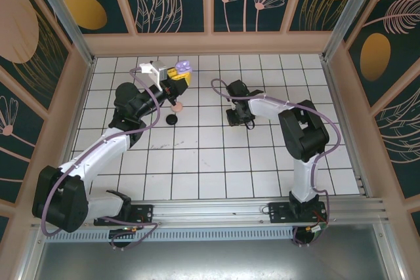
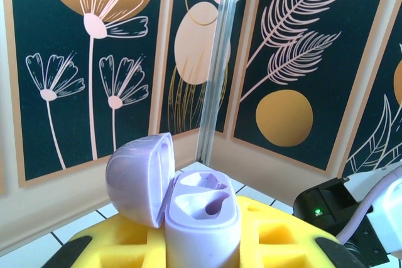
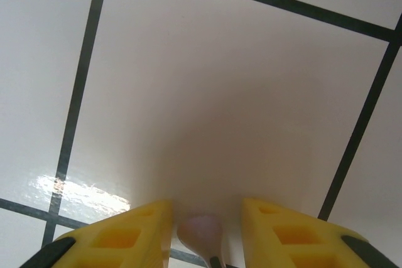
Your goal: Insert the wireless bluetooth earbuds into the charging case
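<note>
lavender case (image 2: 201, 224), lid open, in our left gripper (image 1: 180, 73)
jaws clamped on it; we see the right gripper (image 3: 204, 221) part open, straddling a pale earbud (image 3: 200, 233) on the tiles (image 3: 220, 92).

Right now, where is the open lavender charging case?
The lavender charging case, lid open, is clamped in the jaws of the left gripper near the back of the table, left of centre in the top view, beyond the pink case.

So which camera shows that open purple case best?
The left wrist view: the lavender case sits close up, lid tipped open, both sockets empty. The top external view shows it as a small lavender speck in the left gripper.
</note>
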Tool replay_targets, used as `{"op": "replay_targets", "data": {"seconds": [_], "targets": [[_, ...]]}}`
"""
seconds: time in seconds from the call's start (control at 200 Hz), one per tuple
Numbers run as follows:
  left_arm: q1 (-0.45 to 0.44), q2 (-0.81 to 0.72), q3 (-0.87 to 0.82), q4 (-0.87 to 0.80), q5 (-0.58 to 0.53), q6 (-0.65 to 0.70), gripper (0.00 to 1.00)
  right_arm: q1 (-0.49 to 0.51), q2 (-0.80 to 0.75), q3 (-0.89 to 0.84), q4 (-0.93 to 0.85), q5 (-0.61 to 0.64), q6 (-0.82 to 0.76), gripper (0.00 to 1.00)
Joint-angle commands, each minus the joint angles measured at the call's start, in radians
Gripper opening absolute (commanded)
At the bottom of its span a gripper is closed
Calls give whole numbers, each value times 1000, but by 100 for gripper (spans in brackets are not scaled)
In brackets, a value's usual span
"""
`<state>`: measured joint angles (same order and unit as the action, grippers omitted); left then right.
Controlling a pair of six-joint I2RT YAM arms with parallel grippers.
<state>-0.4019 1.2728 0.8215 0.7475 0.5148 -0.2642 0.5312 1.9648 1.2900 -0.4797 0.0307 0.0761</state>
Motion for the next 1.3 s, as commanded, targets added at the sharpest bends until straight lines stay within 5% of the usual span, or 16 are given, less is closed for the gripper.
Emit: {"op": "replay_targets", "data": {"seconds": [0.0,0.781,1.296], "targets": [[-3,6,-1,46,17,-7,0,9,24,20,-30,9,-20,34],[-3,17,7,53,34,-22,0,9,-48,-50,-16,-8,-6,33],[-3,37,-1,41,33,7,0,9,-60,-57,20,-12,10,16]]}}
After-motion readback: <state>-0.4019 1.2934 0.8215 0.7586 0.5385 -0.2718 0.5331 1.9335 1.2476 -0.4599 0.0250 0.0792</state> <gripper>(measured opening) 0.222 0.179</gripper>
